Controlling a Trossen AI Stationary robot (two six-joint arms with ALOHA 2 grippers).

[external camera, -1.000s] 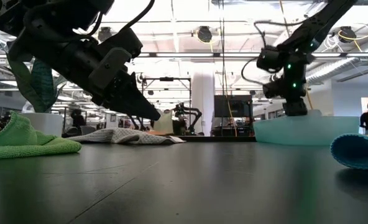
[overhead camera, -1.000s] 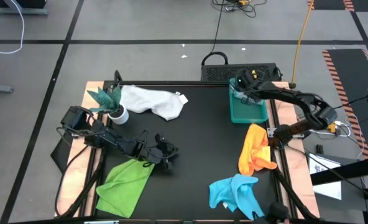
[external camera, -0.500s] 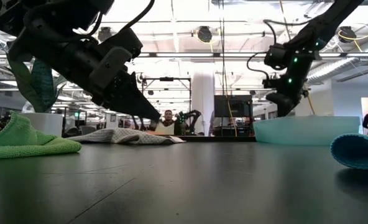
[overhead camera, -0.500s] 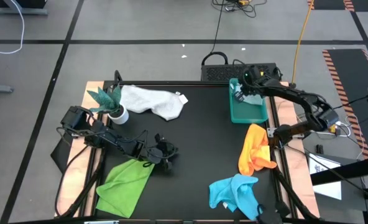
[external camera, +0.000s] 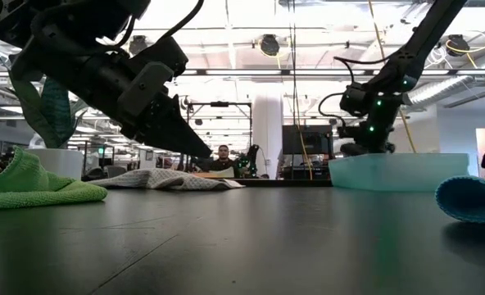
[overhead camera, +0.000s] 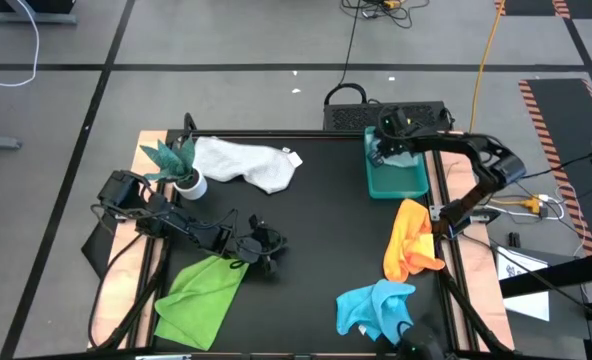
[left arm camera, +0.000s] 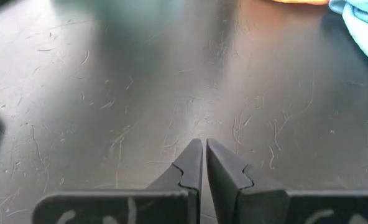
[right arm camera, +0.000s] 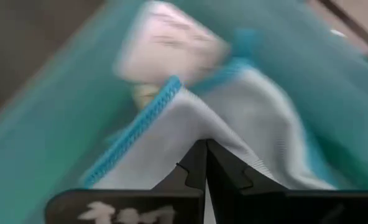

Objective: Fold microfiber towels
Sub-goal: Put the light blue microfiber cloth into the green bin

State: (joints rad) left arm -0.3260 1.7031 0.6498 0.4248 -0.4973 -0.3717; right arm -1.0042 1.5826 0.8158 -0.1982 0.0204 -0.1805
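The black table is bare through its middle; towels lie near its edges: white, green, orange, turquoise. A white tag, unreadable, shows in the tray. There the right gripper pinches the pale blue towel. Left gripper, nearly closed, holds nothing.

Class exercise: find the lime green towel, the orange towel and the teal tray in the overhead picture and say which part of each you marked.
lime green towel (overhead camera: 201, 300), high view, middle of the cloth.
orange towel (overhead camera: 412, 240), high view, middle of the crumpled cloth.
teal tray (overhead camera: 401, 188), high view, its near wall.
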